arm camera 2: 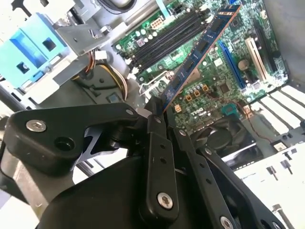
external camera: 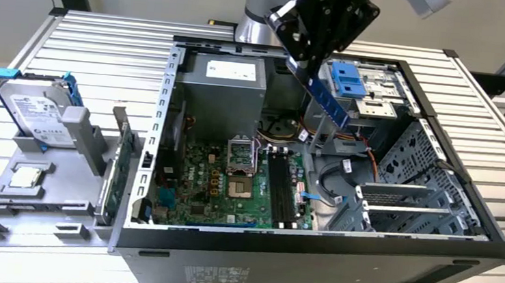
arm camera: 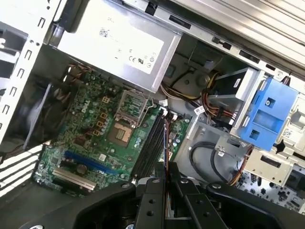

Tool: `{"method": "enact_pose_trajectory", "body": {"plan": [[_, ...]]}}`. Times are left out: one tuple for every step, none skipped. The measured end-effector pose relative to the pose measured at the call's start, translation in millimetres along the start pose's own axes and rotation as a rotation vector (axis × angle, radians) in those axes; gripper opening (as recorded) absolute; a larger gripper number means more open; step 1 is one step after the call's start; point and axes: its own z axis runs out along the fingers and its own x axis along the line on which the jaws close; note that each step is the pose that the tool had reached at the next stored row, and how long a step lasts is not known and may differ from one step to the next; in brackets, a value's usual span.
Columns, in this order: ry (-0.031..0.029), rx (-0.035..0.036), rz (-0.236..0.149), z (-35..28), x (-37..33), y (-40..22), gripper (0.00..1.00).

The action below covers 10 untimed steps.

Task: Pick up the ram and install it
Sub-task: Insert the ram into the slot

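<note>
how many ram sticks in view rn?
1. The thin dark blue-green ram stick is clamped in the black claw above the green motherboard; others could be hidden from view.

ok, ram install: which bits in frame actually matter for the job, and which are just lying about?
On the job:
ram, clamped in the gripper above the open case
memory slots on the motherboard

Lying about, outside the case at the exterior view's left:
hard drive in its blue frame
green card standing on edge
small square chip
</note>
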Motion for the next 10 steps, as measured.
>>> {"method": "enact_pose_trajectory", "body": {"plan": [[-0.0001,0.0006,0.014,0.2,0.0,0.0,0.0],[-0.0001,0.0014,0.029,0.3,-0.1,0.0,0.0],[-0.0003,0.0022,0.047,0.5,-0.1,0.0,0.0],[-0.0004,0.0031,0.066,0.8,0.0,0.0,0.0],[-0.0006,0.0039,0.084,1.1,0.0,0.0,0.0],[-0.0007,0.0047,0.103,1.4,0.0,0.0,0.0],[-0.0009,0.0055,0.121,1.7,0.0,0.0,0.0],[-0.0009,0.0064,0.139,2.0,0.0,0.0,0.0],[-0.0011,0.0073,0.157,2.3,0.0,0.0,0.0],[-0.0012,0.0082,0.176,2.8,0.1,0.0,0.0]]}}
